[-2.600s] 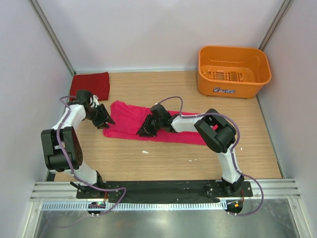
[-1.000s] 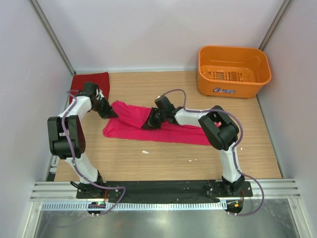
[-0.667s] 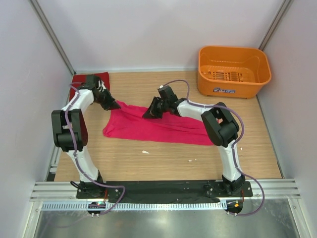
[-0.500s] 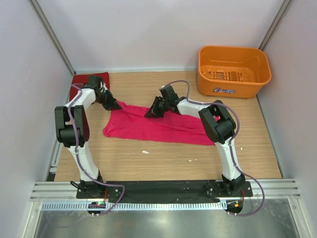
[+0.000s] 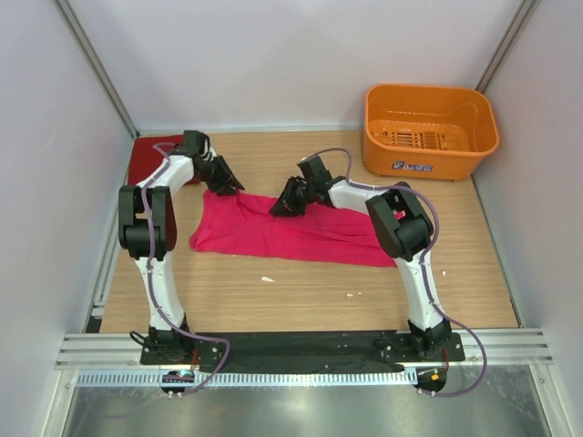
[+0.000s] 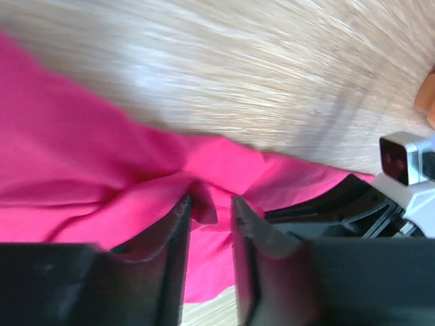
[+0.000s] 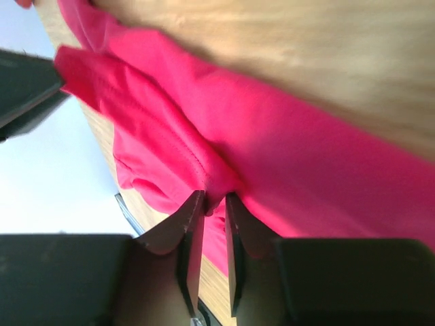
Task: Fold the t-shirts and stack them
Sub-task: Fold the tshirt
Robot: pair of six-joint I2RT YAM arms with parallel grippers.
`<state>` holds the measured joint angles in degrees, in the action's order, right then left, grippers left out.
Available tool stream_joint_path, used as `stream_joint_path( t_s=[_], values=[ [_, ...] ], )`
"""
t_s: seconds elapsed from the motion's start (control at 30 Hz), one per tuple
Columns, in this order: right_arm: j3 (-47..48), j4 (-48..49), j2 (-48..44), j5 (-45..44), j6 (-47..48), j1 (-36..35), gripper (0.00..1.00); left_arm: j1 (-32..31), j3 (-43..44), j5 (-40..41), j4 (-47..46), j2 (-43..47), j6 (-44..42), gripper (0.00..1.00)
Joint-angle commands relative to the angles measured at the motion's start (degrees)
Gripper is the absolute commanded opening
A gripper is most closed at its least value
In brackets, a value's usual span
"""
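Note:
The magenta-pink t-shirt (image 5: 273, 232) lies spread across the middle of the table, its far edge bunched. My left gripper (image 5: 232, 188) sits low at its far-left corner. In the left wrist view its jaws (image 6: 211, 200) stand apart, with a loose peak of the pink cloth (image 6: 81, 156) between them. My right gripper (image 5: 278, 208) rests on the far edge near the shirt's middle. Its jaws (image 7: 215, 197) show a narrow gap, with a fold of pink hem (image 7: 306, 156) still lying between the tips. The crimson t-shirt (image 5: 141, 164) lies folded in the back-left corner, partly hidden by the left arm.
An orange plastic basket (image 5: 428, 89) stands at the back right. Walls close in the table on the left, back and right. Small white scraps (image 5: 267, 279) lie on the wood in front of the pink shirt. Bare wood runs between the shirt and the arm bases.
Both grippers moved toward the back of the table, drawing the pink shirt's edge with them. Their jaws, slightly wider before, have now narrowed.

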<state>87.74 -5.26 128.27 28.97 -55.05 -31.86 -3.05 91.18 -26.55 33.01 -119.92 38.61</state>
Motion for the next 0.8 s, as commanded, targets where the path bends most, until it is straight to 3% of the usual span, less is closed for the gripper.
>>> stream_joint_path(
  t_s=[0.0,0.03,0.2,0.43,0.6,0.77],
  values=[
    [1.55,0.25,-2.93,0.03,2.13,3.11,0.26,-1.61,3.57,1.31,-1.73,1.17,-0.46,0.39],
    [1.99,-1.06,-3.20,-0.49,3.18,3.64,0.29,-1.70,4.00,2.45,-1.55,1.79,-0.90,0.49],
    [4.19,-9.59,-6.70,-2.52,10.91,5.05,0.40,-1.70,3.93,12.11,2.66,7.58,-4.68,0.56],
    [4.37,-24.97,-12.58,-7.17,24.34,5.75,0.44,-1.70,-2.48,13.28,6.81,12.32,-7.06,0.55],
    [-6.42,-31.92,-22.08,-15.33,30.17,7.42,0.45,-2.92,-9.33,8.45,5.75,15.68,-6.53,0.45],
    [-19.78,-33.32,-32.01,-17.37,31.57,10.67,0.45,-8.90,-14.35,7.56,3.91,16.47,-5.22,0.40]
  ],
)
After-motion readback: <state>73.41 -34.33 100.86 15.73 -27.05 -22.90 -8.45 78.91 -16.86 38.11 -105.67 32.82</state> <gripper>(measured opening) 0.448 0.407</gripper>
